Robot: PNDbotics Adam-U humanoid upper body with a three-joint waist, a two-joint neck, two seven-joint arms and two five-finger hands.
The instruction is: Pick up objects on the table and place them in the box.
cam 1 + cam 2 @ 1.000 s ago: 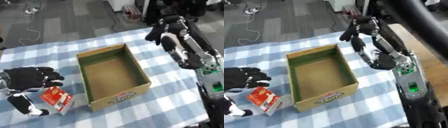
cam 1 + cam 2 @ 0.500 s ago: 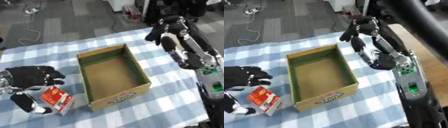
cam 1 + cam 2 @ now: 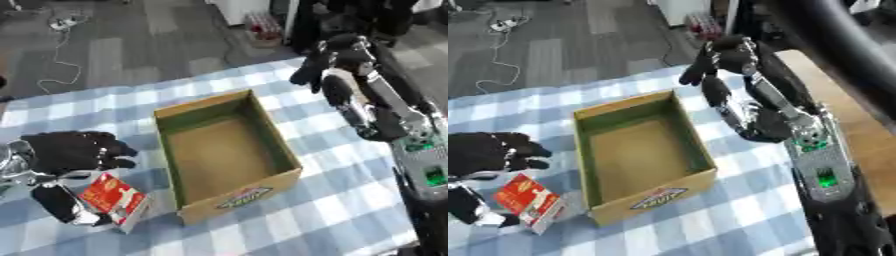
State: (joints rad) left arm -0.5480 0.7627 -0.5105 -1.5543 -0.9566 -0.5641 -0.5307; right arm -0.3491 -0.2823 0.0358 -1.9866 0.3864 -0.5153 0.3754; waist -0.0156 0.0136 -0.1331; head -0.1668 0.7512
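An open cardboard box (image 3: 248,194) stands in the middle of the checked tablecloth, long side running away from me, and its inside shows bare. Left of its near corner lies a small red and white carton (image 3: 114,199). My left hand (image 3: 68,151) hovers over the carton's far end with its fingers spread and relaxed, while the thumb (image 3: 59,206) lies against the carton's left side. My right hand (image 3: 335,62) hangs in the air beyond the box's far right corner, fingers drooping, holding nothing.
The blue and white checked cloth (image 3: 350,200) covers the table. Beyond its far edge is grey floor with a white cable and power strip (image 3: 59,24). A wooden surface (image 3: 868,120) borders the right side behind my right forearm.
My left hand has crept slightly to the right over the carton. The carton, the box and my right hand stay where they were.
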